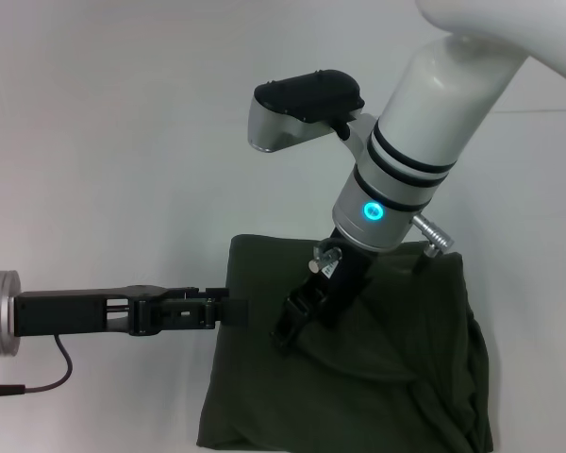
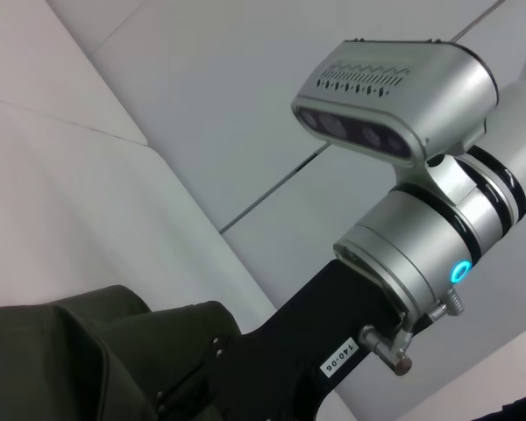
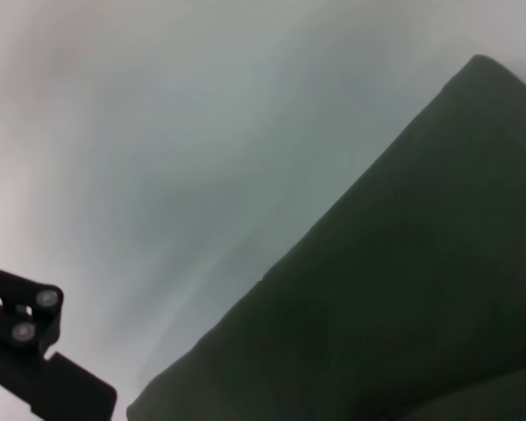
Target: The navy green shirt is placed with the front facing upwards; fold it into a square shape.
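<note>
The navy green shirt (image 1: 396, 311) lies folded into a rough square on the white table, plain dark cloth showing, its right side rumpled. My left gripper (image 1: 234, 310) reaches in level from the left, its tip over the shirt's left edge. From the upper right my right gripper (image 1: 288, 332) slants down, its tip on the cloth near the middle of the shirt. The left wrist view shows the shirt (image 2: 53, 360) and the right arm's black gripper body (image 2: 289, 351). In the right wrist view are the shirt (image 3: 403, 263) and part of the left gripper (image 3: 35, 351).
The white table (image 1: 123, 142) spreads around the shirt on all sides. A thin black cable (image 1: 38, 382) trails on the table under the left arm. The right arm's wrist camera (image 1: 302, 109) hangs above the table behind the shirt.
</note>
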Robot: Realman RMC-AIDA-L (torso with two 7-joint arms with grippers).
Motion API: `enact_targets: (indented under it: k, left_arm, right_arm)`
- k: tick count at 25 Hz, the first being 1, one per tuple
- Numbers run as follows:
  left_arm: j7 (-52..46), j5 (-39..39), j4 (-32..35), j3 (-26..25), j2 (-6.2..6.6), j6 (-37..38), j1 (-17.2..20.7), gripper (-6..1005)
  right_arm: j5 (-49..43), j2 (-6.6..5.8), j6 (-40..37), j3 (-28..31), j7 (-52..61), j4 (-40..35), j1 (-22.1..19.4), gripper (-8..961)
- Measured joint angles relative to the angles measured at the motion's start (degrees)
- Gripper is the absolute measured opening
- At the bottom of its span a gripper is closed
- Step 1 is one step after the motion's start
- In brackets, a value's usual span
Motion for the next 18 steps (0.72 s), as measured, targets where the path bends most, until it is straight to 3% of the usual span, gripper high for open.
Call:
enact_targets:
  k: [8,18]
  left_arm:
    - [0.0,0.1,0.0,0.0,-0.10,-0.1,-0.1,930]
    - [0.0,0.2,0.0,0.0,-0.13,-0.1,-0.1,929]
  right_arm:
    - [0.0,0.10,0.9,-0.6,-0.5,0.2,-0.8,760]
    - [0.0,0.12,1.1,-1.3,-0.7,0.2,-1.1,683]
